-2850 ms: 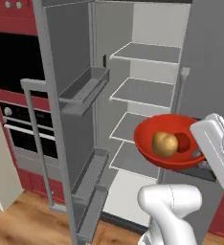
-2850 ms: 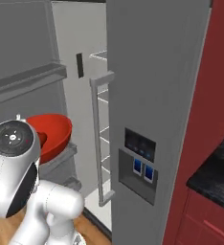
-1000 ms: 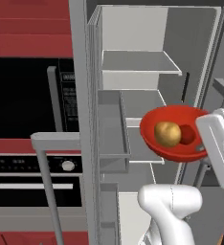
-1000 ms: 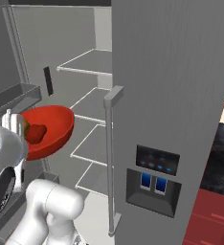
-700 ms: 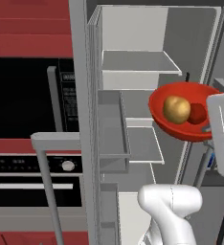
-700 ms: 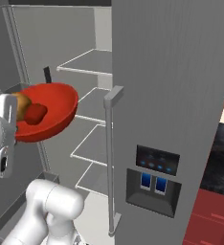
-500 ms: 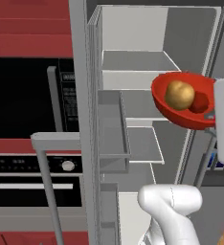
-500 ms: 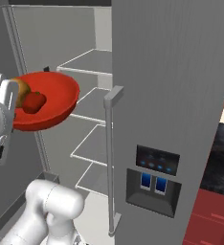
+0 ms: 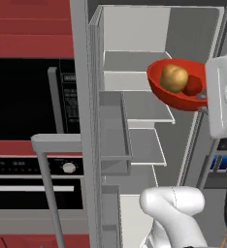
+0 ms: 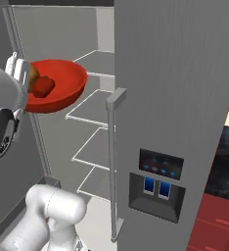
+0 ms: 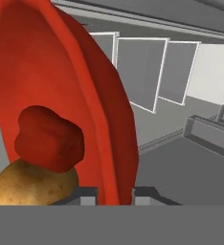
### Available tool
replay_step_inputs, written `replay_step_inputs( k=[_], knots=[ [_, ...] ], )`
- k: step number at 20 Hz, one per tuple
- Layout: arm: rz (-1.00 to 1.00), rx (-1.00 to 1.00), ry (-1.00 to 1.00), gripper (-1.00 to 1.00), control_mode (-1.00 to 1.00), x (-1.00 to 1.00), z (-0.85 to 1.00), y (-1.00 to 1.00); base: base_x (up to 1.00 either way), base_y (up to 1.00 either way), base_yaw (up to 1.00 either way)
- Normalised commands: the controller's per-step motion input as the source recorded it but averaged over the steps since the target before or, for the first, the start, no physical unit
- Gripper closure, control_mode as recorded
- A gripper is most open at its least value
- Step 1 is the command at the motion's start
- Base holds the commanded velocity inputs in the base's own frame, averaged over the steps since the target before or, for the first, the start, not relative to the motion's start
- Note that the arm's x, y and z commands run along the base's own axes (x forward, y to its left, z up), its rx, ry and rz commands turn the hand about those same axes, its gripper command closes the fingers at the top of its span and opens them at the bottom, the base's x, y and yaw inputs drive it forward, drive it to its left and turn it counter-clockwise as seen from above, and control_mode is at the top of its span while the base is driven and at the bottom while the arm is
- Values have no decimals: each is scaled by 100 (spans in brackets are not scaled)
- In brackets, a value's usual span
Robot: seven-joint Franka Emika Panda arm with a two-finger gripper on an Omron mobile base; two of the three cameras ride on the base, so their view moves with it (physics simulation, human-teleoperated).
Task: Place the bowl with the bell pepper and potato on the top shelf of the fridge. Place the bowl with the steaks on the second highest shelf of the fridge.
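My gripper (image 11: 115, 196) is shut on the rim of the bright red-orange bowl (image 9: 176, 94) (image 10: 57, 88) (image 11: 61, 95), which hangs in front of the open fridge (image 9: 149, 29). The bowl sits slightly tilted at about the height of the top shelf (image 9: 132, 62) (image 10: 99, 61), above the second shelf (image 9: 144, 106). Inside it lie the tan potato (image 9: 173, 77) (image 11: 35, 184) and the red bell pepper (image 9: 193, 85) (image 10: 43, 86) (image 11: 49, 139), side by side. The bowl with the steaks is out of view.
The fridge's open left door with grey racks (image 9: 113, 126) stands left of the shelves. Beyond it is a dark oven wall (image 9: 28, 97) with a bar handle (image 9: 52, 140). The right fridge door is closed, with dispenser panel (image 10: 158, 184) and vertical handle (image 10: 114, 162).
Over the last second the gripper has lifted the bowl slightly, at about top-shelf height, and a little further left toward the shelves. Before that the whole scene shifted down, to the right and closer.
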Motion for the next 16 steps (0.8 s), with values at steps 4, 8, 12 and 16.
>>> replay_step_inputs(
  k=[4,8,12,16],
  knots=[
    [-4,0,0,100,-100,100,0,1,0,0,0],
    [-7,0,0,100,-100,100,0,0,0,0,0],
    [-9,0,0,100,-100,100,0,0,0,0,0],
    [-6,0,0,100,-100,100,0,0,0,0,0]
  ],
)
